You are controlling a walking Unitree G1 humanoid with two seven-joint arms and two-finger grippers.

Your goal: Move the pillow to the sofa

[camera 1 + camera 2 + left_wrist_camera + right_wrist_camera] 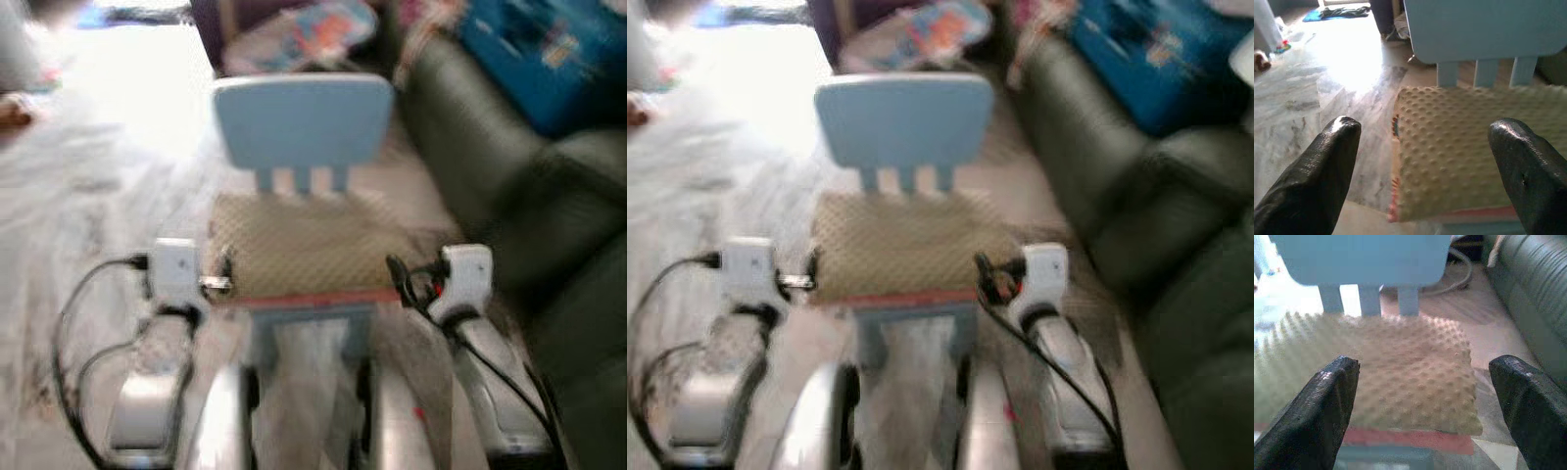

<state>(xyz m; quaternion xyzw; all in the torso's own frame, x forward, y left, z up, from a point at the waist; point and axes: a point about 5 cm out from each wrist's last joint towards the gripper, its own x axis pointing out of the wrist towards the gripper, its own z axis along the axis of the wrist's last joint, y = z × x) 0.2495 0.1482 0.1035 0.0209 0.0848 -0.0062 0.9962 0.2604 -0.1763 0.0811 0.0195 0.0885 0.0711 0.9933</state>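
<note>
A beige dimpled pillow (304, 250) with a red edge lies flat on the seat of a small light-blue chair (302, 122). The dark green sofa (490, 166) stands just right of the chair. My left gripper (1426, 128) is open in front of the pillow's left front corner, with one black finger (1337, 147) off its side. My right gripper (1427, 364) is open before the pillow's right front part (1415, 372), its fingers spread wide and apart from the fabric. Both wrists (176, 269) (465, 274) flank the seat's front edge.
A blue bag (549, 54) lies on the sofa's back part. A colourful bundle (304, 34) sits behind the chair. Bright marble floor (78, 196) stretches away on the left. The eye views are blurred.
</note>
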